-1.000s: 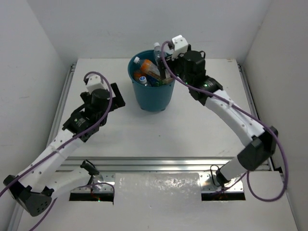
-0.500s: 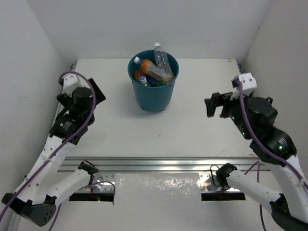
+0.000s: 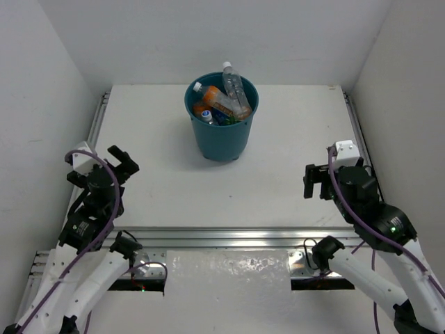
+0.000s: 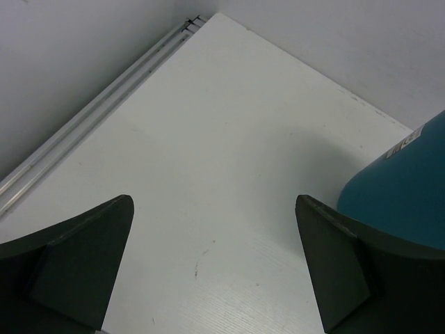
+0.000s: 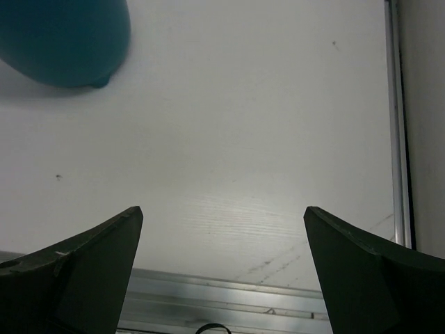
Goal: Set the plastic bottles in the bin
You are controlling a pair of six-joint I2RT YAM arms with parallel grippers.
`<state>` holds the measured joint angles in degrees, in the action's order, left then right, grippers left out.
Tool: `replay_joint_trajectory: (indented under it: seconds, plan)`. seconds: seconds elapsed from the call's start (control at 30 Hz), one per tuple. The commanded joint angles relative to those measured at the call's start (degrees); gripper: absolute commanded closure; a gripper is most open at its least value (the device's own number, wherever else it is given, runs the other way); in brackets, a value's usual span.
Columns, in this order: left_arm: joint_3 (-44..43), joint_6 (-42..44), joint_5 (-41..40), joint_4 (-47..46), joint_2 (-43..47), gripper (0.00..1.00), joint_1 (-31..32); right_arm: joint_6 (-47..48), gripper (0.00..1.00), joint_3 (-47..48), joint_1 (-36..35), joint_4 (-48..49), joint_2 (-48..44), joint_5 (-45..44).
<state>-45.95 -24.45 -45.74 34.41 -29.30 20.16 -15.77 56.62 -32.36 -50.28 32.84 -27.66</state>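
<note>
Looks done — the plastic bottles (image 3: 224, 99) sit in the bin (image 3: 222, 142), none on the worktop (image 3: 174, 184); left gripper (image 3: 123, 161) and right gripper (image 3: 314, 181) wide, empty.

Our two arms are built alike: white shell links (image 3: 104, 275) joined by black motor housings (image 3: 381, 221), each wrist capped by a small white camera box (image 3: 345, 149). A purple cable (image 3: 119, 198) trails along each arm. From above, the left hand (image 3: 122, 161) and right hand (image 3: 318, 183) read as black; up close in the wrist views we see their fingers (image 4: 76, 257) as broad, matte, dark grey wedges with plain flat faces. A green light (image 3: 393, 224) glows on the right arm's housing.
</note>
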Motion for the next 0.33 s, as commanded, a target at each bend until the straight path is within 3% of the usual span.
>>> replay_joint_trajectory:
  seconds: [0.0, 0.3]
  plan:
    - [1.56, -0.16, 0.64, -3.30, 1.08, 0.00, -0.12, -2.42, 0.01, -2.12, 0.02, 1.94, -0.23, -1.26]
    - [1.83, -0.60, 2.05, -3.48, -1.02, 0.01, -0.12, -2.43, 0.01, -2.57, 0.10, 3.35, -1.81, -1.08]
